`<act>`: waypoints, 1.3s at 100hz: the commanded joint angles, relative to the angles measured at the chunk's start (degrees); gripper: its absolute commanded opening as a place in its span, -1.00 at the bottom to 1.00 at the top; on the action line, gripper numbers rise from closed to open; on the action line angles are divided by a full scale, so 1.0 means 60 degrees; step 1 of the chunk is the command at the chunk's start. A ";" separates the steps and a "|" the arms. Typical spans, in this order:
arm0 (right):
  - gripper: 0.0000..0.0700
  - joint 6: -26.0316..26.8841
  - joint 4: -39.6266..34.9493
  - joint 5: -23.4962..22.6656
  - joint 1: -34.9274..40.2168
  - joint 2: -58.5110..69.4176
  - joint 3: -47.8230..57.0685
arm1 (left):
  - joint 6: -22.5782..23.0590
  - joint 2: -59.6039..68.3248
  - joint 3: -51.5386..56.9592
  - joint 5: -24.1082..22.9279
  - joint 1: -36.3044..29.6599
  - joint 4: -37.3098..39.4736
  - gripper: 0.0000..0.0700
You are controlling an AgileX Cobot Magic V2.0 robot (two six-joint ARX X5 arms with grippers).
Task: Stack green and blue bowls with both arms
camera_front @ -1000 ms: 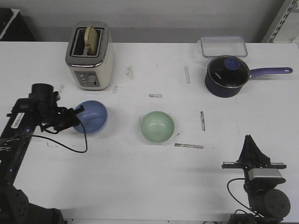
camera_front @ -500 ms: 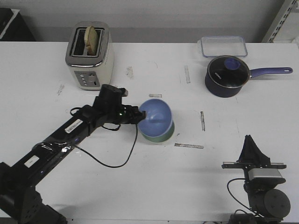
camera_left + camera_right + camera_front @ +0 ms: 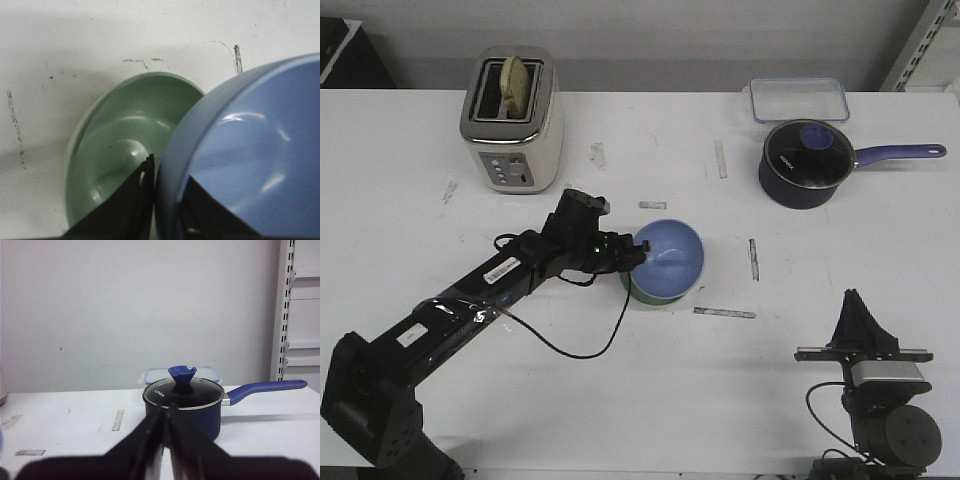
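Note:
My left gripper (image 3: 638, 250) is shut on the rim of the periwinkle blue bowl (image 3: 670, 258) and holds it tilted just over the mint green bowl (image 3: 638, 293), which sits on the table and is mostly hidden in the front view. In the left wrist view the blue bowl (image 3: 250, 150) covers part of the green bowl (image 3: 120, 150), with one finger (image 3: 137, 200) outside the blue rim, over the green bowl, and one inside. My right gripper (image 3: 860, 312) is shut and empty, parked at the table's near right edge, far from both bowls.
A toaster (image 3: 512, 118) with bread stands at the back left. A dark navy saucepan (image 3: 805, 165) with a purple handle and a clear lidded container (image 3: 799, 98) are at the back right; the pan also shows in the right wrist view (image 3: 182, 402). Tape marks dot the table.
My left arm has carried the blue bowl from the left side of the table rightward to above the green bowl. The right arm has not moved.

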 commanded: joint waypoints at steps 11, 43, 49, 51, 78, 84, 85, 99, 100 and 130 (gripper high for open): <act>-0.98 0.0087 0.0124 0.0000 0.0011 -0.0007 0.0055 | -0.0113 0.0102 0.0233 0.0011 -0.0051 0.0062 -0.73; -0.98 0.0087 0.0127 0.0000 0.0011 -0.0007 0.0055 | -0.0073 -0.0153 0.0233 0.0015 -0.0051 -0.0091 0.21; -0.98 0.0087 0.0124 0.0000 0.0011 -0.0007 0.0055 | -0.0015 -0.0335 0.0233 0.0015 -0.0051 -0.0091 0.21; -0.98 0.0087 0.0127 0.0000 0.0011 -0.0007 0.0055 | -0.0007 -0.0401 0.0233 0.0011 -0.0051 -0.0091 0.21; -0.98 0.0084 0.0127 0.0000 0.0011 -0.0007 0.0055 | 0.0255 -0.1049 0.0233 0.0011 -0.0051 -0.0138 0.20; -0.98 0.0087 0.0124 0.0000 0.0011 -0.0007 0.0055 | 0.0568 -0.1147 0.0233 0.0011 -0.0051 -0.0146 0.20; -0.98 0.0087 0.0124 0.0000 0.0011 -0.0007 0.0055 | 0.0652 -0.1166 0.0233 0.0011 -0.0051 -0.0146 0.19; -0.98 0.0084 0.0127 0.0000 0.0011 -0.0007 0.0055 | 0.2135 -0.1457 0.0189 -0.0310 -0.0055 -0.0138 0.15; -0.98 0.0087 0.0124 0.0000 0.0011 -0.0007 0.0055 | 0.2240 -0.1497 0.0168 -0.0382 -0.0055 -0.0131 0.15; -0.98 0.0087 0.0124 0.0000 0.0011 -0.0007 0.0055 | 0.5311 -0.3555 -0.2109 -0.2412 0.0160 0.1738 -0.58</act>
